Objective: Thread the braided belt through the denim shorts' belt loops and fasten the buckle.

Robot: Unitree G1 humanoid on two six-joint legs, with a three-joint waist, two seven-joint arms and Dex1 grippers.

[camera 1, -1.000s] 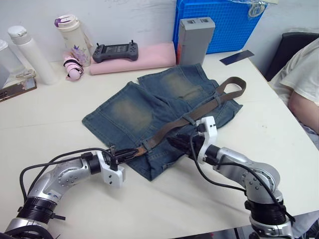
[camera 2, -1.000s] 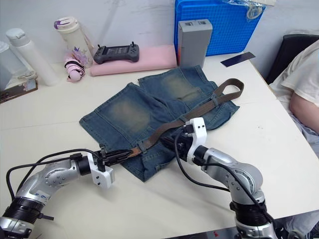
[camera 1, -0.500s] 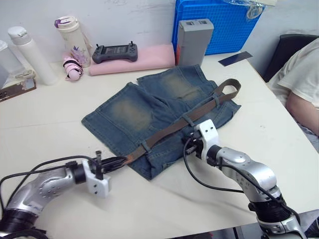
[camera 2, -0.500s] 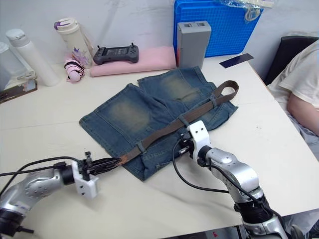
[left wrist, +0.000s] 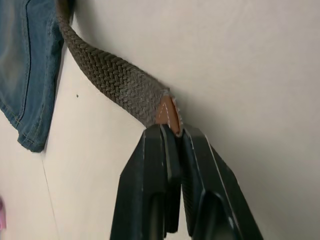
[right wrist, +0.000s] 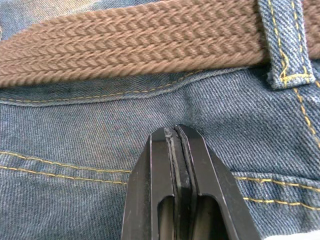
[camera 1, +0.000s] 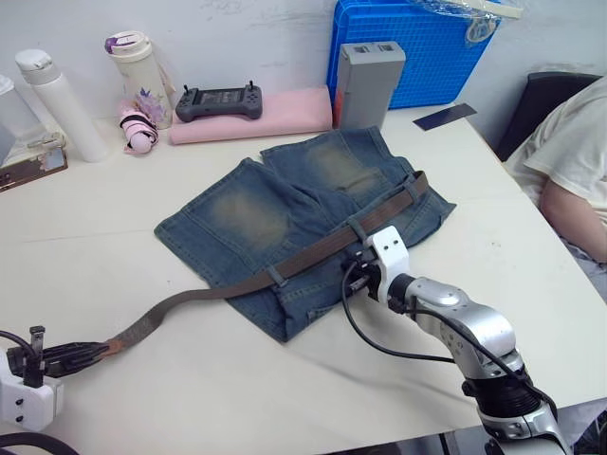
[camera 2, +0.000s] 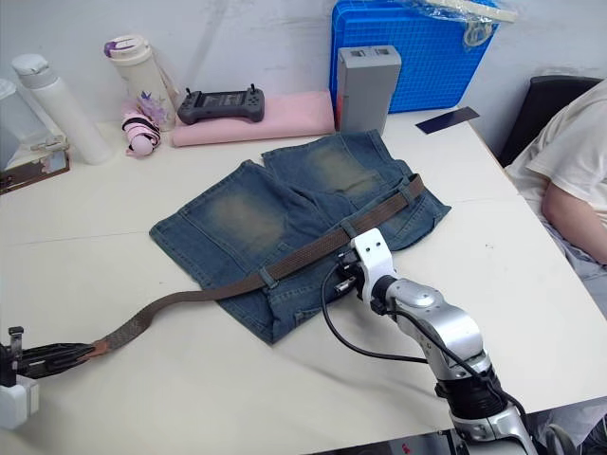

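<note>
Two end effectors are at work on a pale surface. We take the denim shorts as our landmark; they lie flat mid-surface. A braided belt runs through belt loops along their waistband, then trails off the shorts toward the robot's left. Our left end effector, well apart from the shorts, is pinching the belt's smooth brown leather tip. Our right end effector rests on the denim just beside the belt, fingers pressed together, gripping nothing.

We judge the belt soft, limp and light, with a woven texture that drags in the loops. Its stiffer leather tip seems the best hold. We can read no brand or writing.
</note>
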